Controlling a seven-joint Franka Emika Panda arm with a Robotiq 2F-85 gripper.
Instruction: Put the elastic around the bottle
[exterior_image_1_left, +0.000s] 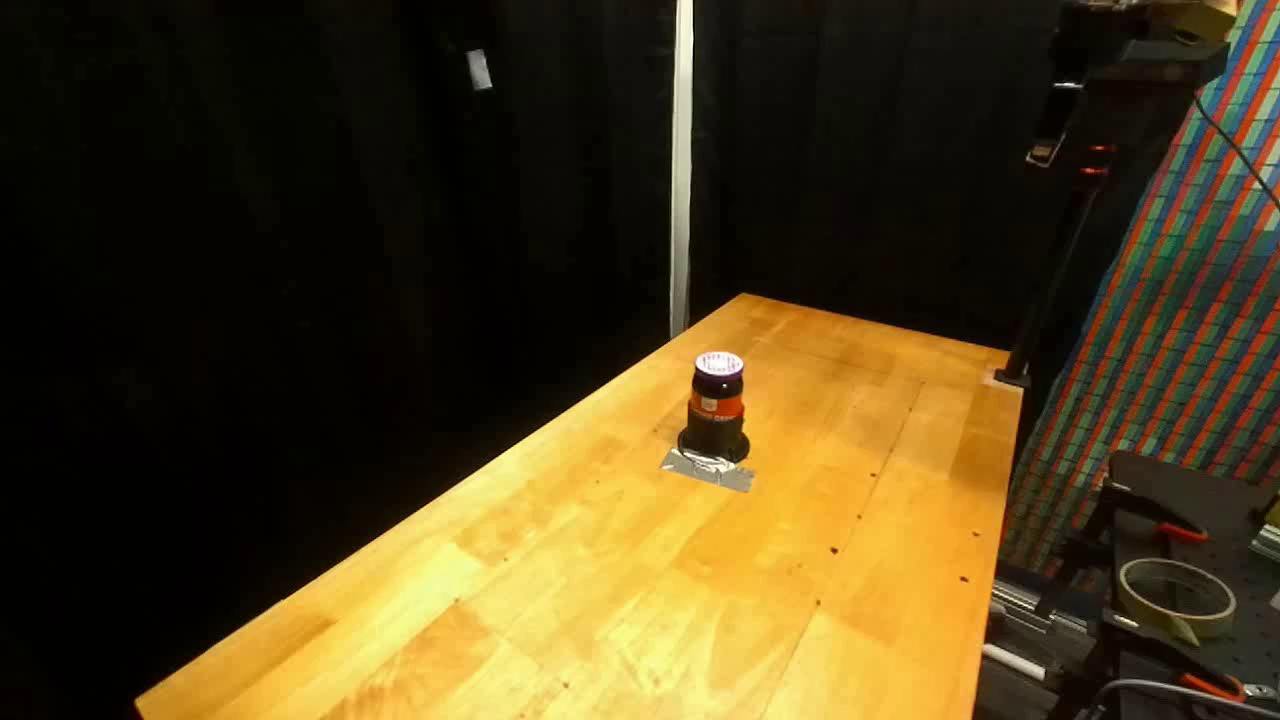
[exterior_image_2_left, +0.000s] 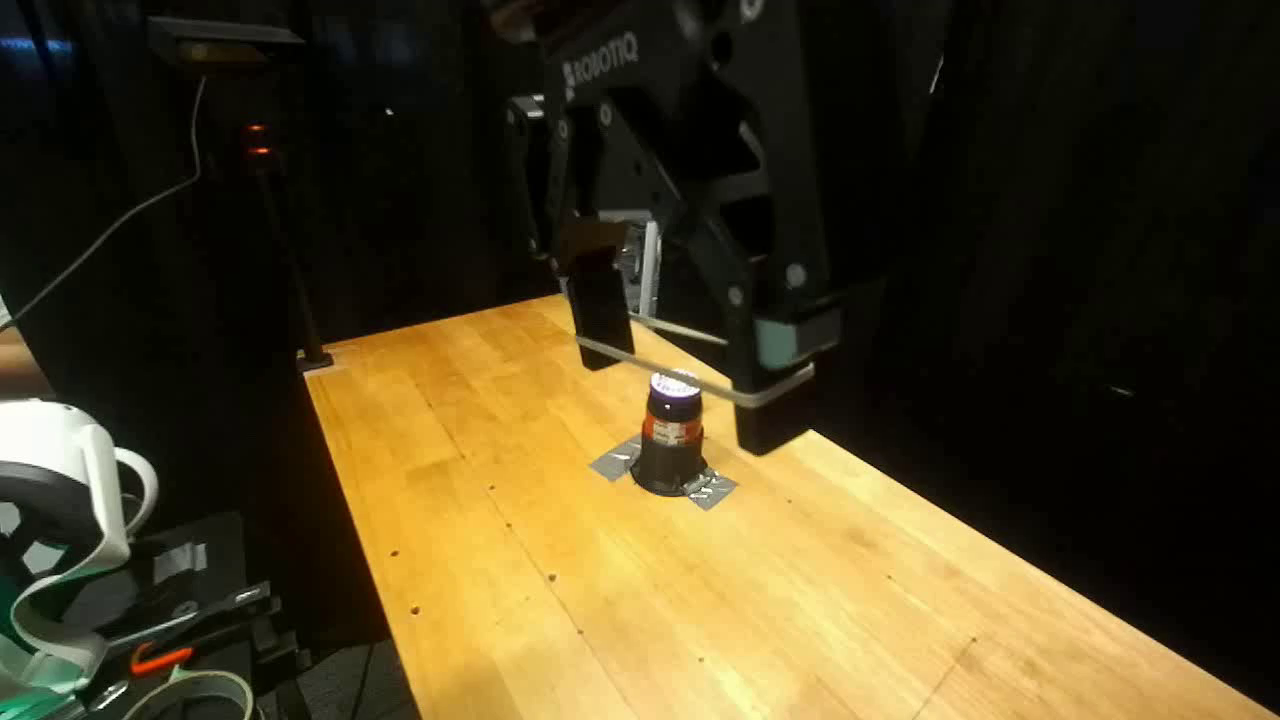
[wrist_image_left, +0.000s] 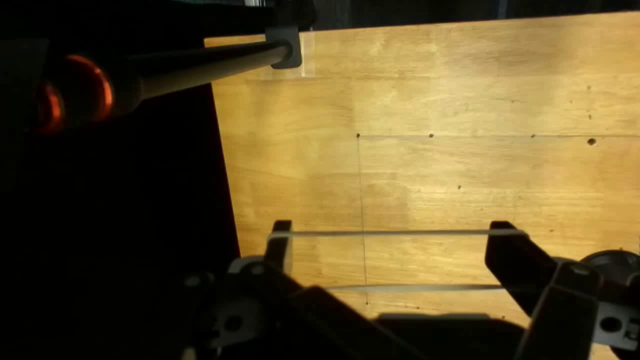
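While the orange-labelled bottle (exterior_image_2_left: 673, 430) stands upright in what looks like a black flanged holder (exterior_image_2_left: 668, 468), fixed by silver tape (exterior_image_1_left: 706, 475) to the wooden table (exterior_image_1_left: 700, 580), no band circles its body. Apart from it, the elastic band (wrist_image_left: 390, 233) runs taut as a long loop around both fingers (wrist_image_left: 505, 247) of the Robotiq gripper (wrist_image_left: 390, 240), which are spread wide with nothing else between them. The step in hand, then, seems to be bringing the stretched loop over the bottle. In an exterior view the loop crosses close to the white-topped cap (exterior_image_2_left: 672, 387), though that may be only the angle: in the wrist view, wood shows between the fingers, and a dark round rim (wrist_image_left: 615, 265) behind one of them may be the holder's edge. The next move probably calls for shifting sideways until the cap lies inside the loop, then lowering with the fingers apart, and only afterwards releasing the band. Farther out, a black post (wrist_image_left: 215, 64) rises at a table corner.
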